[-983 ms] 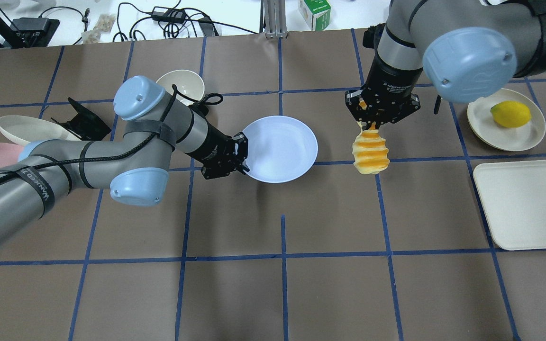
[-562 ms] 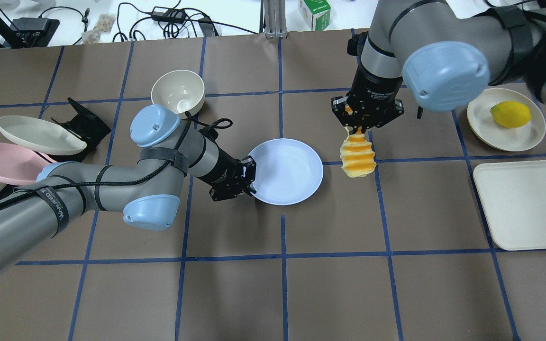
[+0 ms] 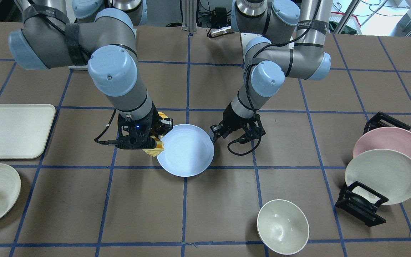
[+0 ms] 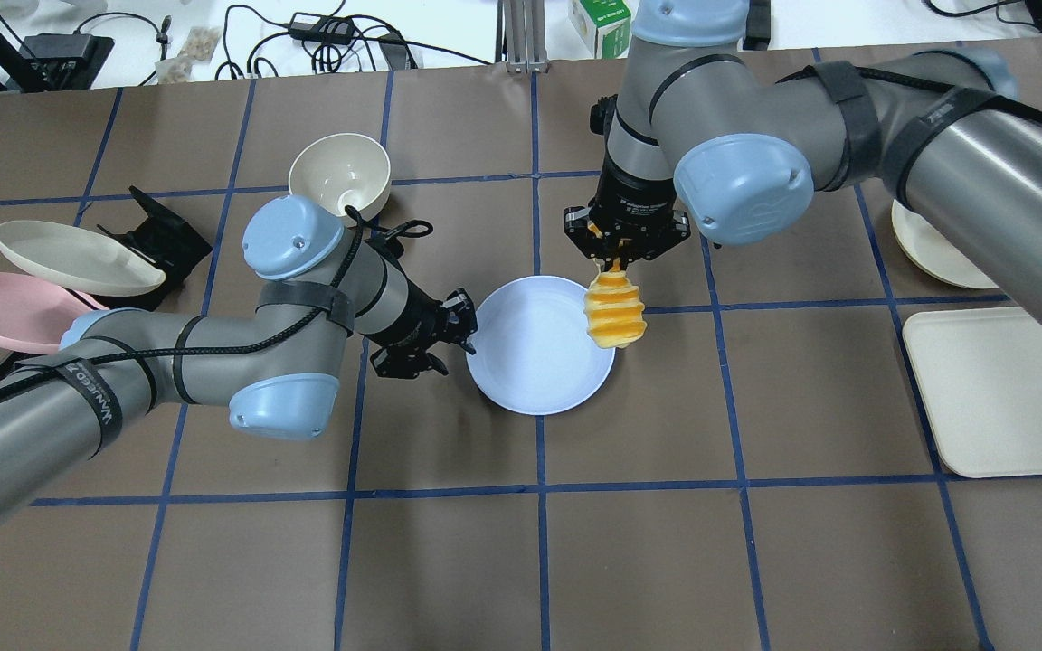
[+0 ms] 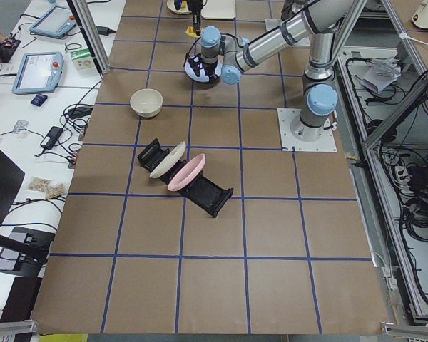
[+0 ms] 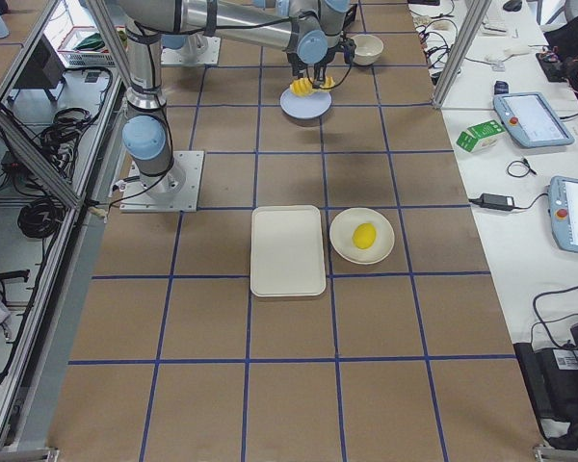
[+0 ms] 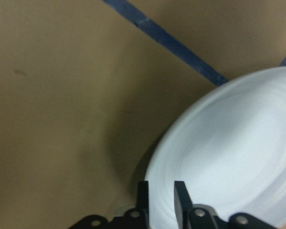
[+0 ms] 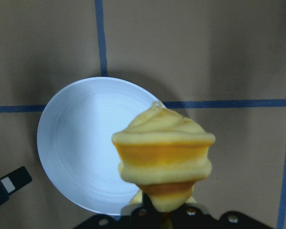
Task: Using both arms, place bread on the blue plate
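— Where is the bread (image 4: 615, 314)?
— Just right of centre in the overhead frame. It hangs lengthwise from the right tool (image 4: 617, 263), which is clenched on its upper end. The lower end overlaps the right rim of the blue plate (image 4: 530, 362).
— And the plate?
— Mid-frame over the brown desk (image 4: 756, 407); I cannot tell whether it rests there or is lifted. The left tool (image 4: 467, 330) comes in from the left to the plate's left rim.

robot lab: taped-grid table (image 4: 449, 561), teach pendant (image 6: 532, 117)
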